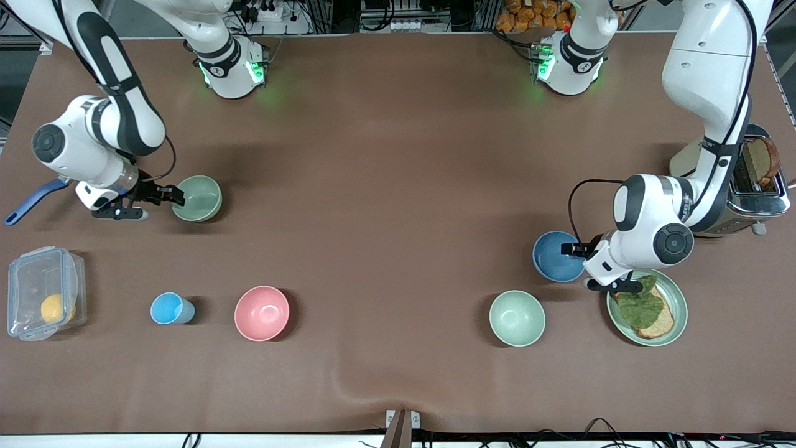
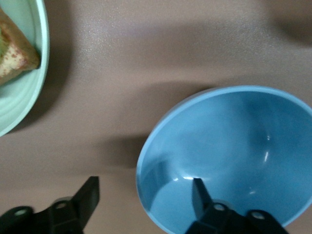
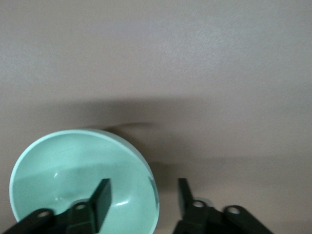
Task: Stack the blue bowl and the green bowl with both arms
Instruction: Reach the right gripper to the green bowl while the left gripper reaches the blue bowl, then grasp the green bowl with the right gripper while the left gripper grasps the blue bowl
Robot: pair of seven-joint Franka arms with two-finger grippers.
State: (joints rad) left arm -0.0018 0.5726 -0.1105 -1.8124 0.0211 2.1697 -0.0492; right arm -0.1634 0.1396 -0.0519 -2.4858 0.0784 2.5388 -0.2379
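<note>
I see the brown cloth-covered table [image 1: 398, 155] filling nearly the whole front view, its cloth rippled at the edge nearest the camera. Along the farthest edge the two arm bases glow green, with cables and power strips past them. At the left arm's end stands a silver toaster [image 1: 755, 180] with a slice of bread in its slot. At the right arm's end a clear lidded box [image 1: 25, 274] holds something yellow-orange. A wide green plate [image 1: 679, 311] carrying bread and a leaf sits near the toaster, closer to the camera. The blue bowl [image 1: 553, 258] rests on the table just beside that plate, upright with its mouth facing up. Being round, it favours no direction. The green bowl [image 1: 202, 198] sits well apart from it at the right arm's end, also upright and mouth up. A paler mint bowl [image 1: 517, 318], a pink bowl [image 1: 261, 313] and a small blue cup [image 1: 169, 308] line up nearer the camera. The left gripper [image 2: 144, 187] is down at the blue bowl's rim, one finger inside and one outside, spread with a gap. The right gripper [image 3: 142, 190] straddles the green bowl's rim the same way, fingers apart and not clamped.
</note>
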